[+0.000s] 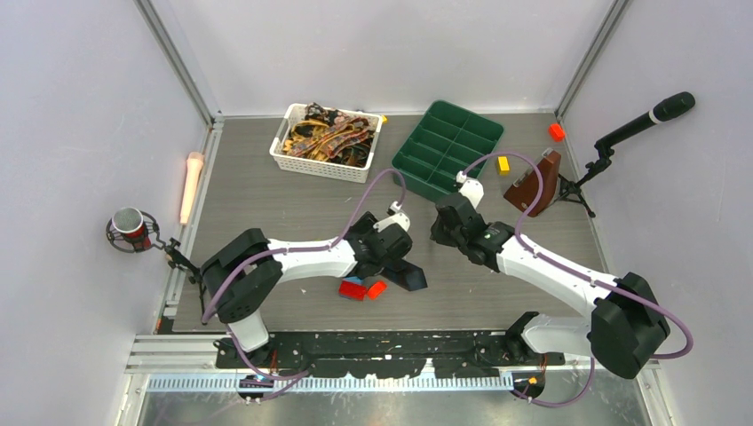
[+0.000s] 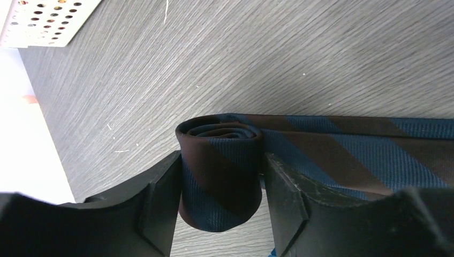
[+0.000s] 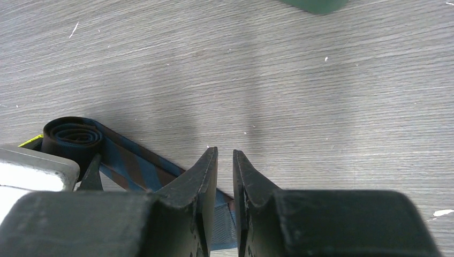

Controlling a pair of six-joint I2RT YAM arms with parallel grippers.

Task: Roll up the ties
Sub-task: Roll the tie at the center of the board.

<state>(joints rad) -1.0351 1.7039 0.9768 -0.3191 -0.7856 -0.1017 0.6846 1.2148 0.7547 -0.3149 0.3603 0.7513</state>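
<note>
Tie (image 2: 342,144) partly wound, seen from both wrists. Its wound end forms a roll (image 2: 219,176), clamped between the two fingers of the left gripper (image 2: 222,160), which press against its curved sides. The roll's axis runs along those fingers, with its spiral face visible from the left wrist. Whether it rests on the table (image 2: 267,64) or is lifted clear cannot be told.

From the roll the unwound length leaves sideways, at right angles to the roll's axis, and runs toward the front right, passing in front of the right gripper (image 3: 225,151); its end is in view on the table. That gripper sits over bare table, behind and to the right of the strip, its fingers almost touching with only a slit between them and nothing visibly pinched.

Red bricks (image 1: 353,289) lie just beside the roll on the left arm's side. A white basket (image 1: 320,169) holding more ties (image 1: 328,140) stands well beyond the roll.

Further winding would carry the roll along the strip's long axis toward the front right. The left arm, which holds the roll, is the better placed to do it.
</note>
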